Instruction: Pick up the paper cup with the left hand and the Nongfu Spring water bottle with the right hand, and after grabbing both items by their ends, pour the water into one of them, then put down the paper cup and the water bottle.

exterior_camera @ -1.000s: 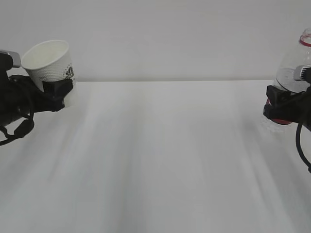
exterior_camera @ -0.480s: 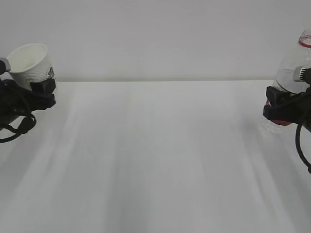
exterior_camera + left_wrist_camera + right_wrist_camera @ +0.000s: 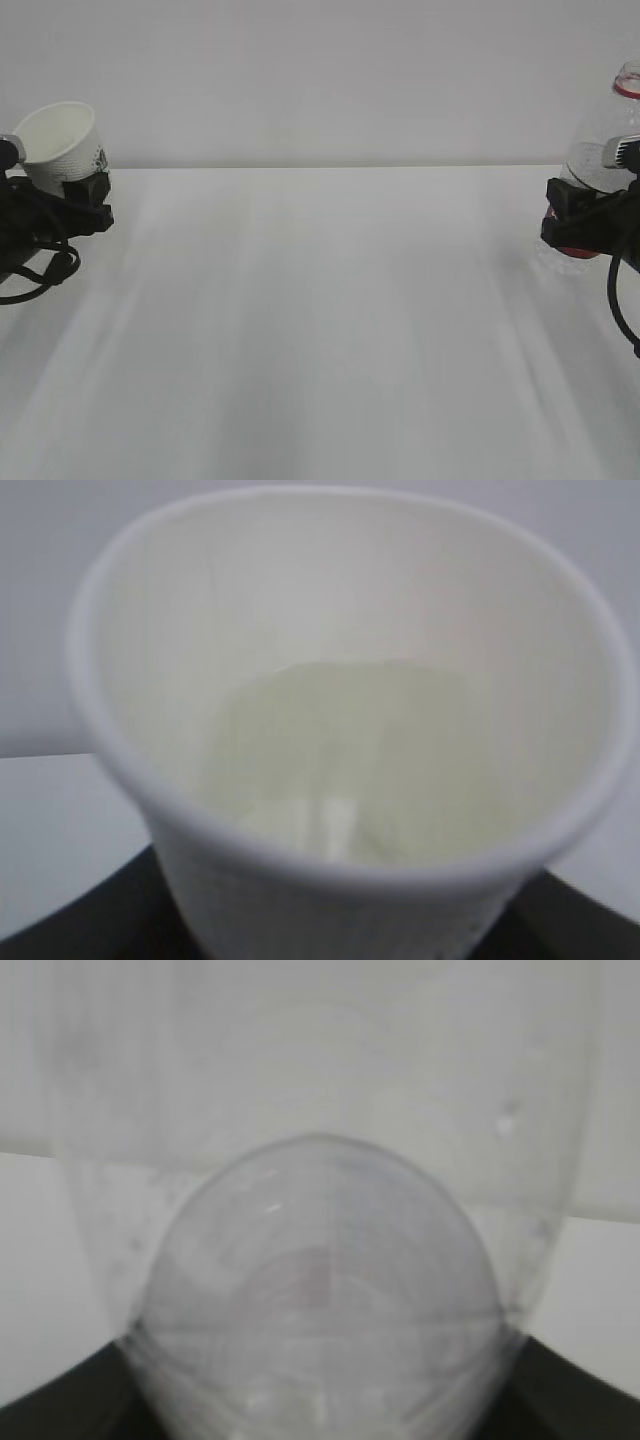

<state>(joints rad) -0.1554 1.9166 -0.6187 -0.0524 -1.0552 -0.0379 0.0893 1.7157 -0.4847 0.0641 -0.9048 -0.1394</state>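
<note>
Now left claw (image 3: 75,190) grips paper cup (image 3: 60,140) at far left, tilted; right claw (image 3: 590,215) grips Nongfu Spring water bottle (image 3: 610,140) at far right, well apart over bench (image 3: 320,320). Judgement: set-down step. Level cup, lower until base rests, then release.

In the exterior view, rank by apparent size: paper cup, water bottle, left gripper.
1. Nongfu Spring water bottle, though the right frame edge cuts it off.
2. Left gripper with its cables, also cropped at the frame edge.
3. Paper cup.
First two are close; unsure.
</note>
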